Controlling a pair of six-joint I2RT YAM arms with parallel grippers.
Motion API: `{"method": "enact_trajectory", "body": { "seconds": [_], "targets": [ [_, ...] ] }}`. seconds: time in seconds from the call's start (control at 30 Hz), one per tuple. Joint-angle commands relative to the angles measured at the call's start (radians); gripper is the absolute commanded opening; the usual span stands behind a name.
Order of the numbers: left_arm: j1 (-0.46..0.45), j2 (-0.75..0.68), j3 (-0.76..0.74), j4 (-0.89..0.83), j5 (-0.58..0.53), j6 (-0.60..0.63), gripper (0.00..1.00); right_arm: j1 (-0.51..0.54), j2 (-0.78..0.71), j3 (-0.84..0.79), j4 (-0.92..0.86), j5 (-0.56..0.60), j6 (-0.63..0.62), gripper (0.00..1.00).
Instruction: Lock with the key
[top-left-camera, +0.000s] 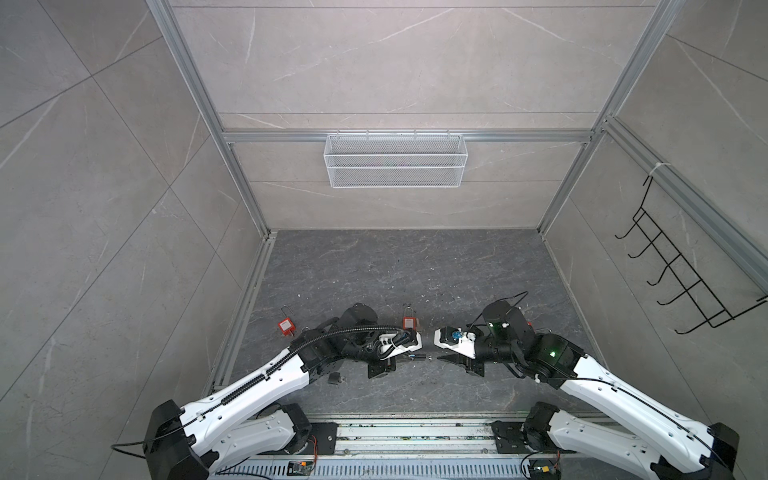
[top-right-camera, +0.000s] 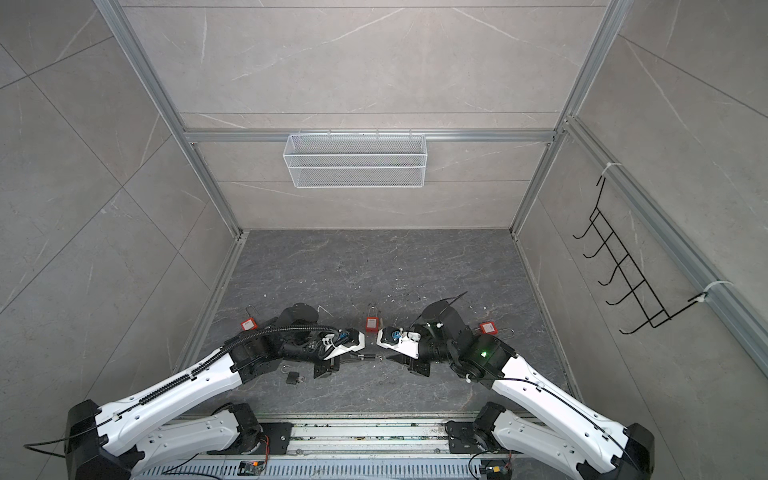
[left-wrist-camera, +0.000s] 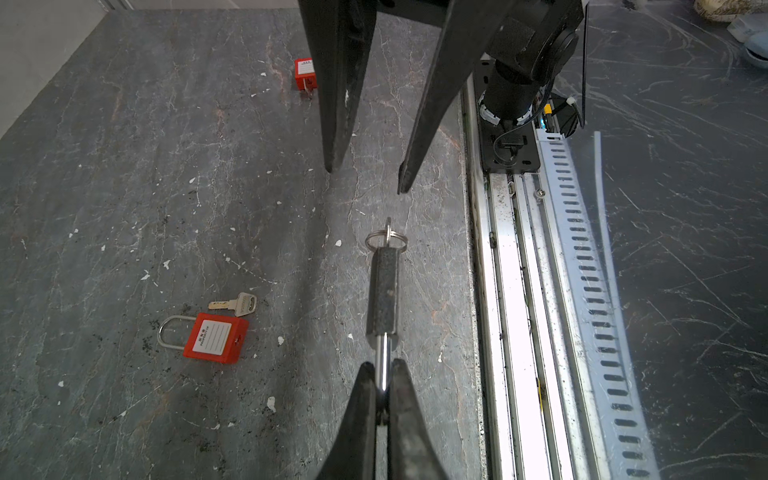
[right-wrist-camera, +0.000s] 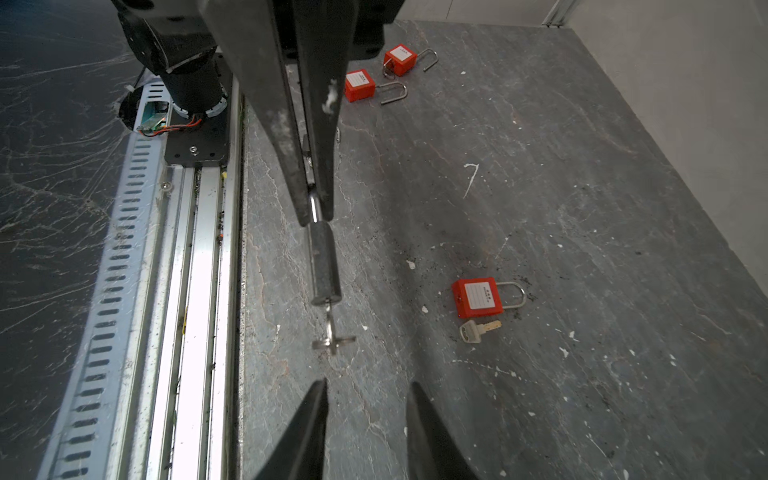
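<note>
Left claw (left-wrist-camera: 381, 369) clenched on the shackle of the dark padlock (left-wrist-camera: 382, 291), held above the bench (left-wrist-camera: 187, 208); key (right-wrist-camera: 330, 326) sits in its base; right claw (right-wrist-camera: 365, 384) released, just short of it; risks: pinching the loose ring (left-wrist-camera: 400, 239) instead of the key; padlock swivelling under the twist.

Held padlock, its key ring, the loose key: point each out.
Held padlock (left-wrist-camera: 382, 291): left wrist view, middle of dark body.
Key ring (left-wrist-camera: 387, 240): left wrist view, middle of the ring.
Loose key (left-wrist-camera: 244, 303): left wrist view, its head.
</note>
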Motion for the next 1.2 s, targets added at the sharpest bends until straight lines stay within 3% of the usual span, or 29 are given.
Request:
{"method": "enact_trajectory", "body": {
  "seconds": [0.0, 0.87, 1.17],
  "targets": [
    [0.002, 0.006, 0.052, 0.006, 0.005, 0.019, 0.0, 0.003, 0.023, 0.008, -0.003, -0.062, -0.005, 0.3],
    [0.001, 0.036, 0.064, 0.016, 0.02, 0.027, 0.0, 0.003, 0.093, 0.025, 0.055, -0.102, -0.02, 0.16],
    [0.002, 0.035, 0.073, -0.042, 0.003, 0.052, 0.0, 0.002, 0.081, 0.021, 0.035, -0.094, -0.056, 0.0]
  ]
}}
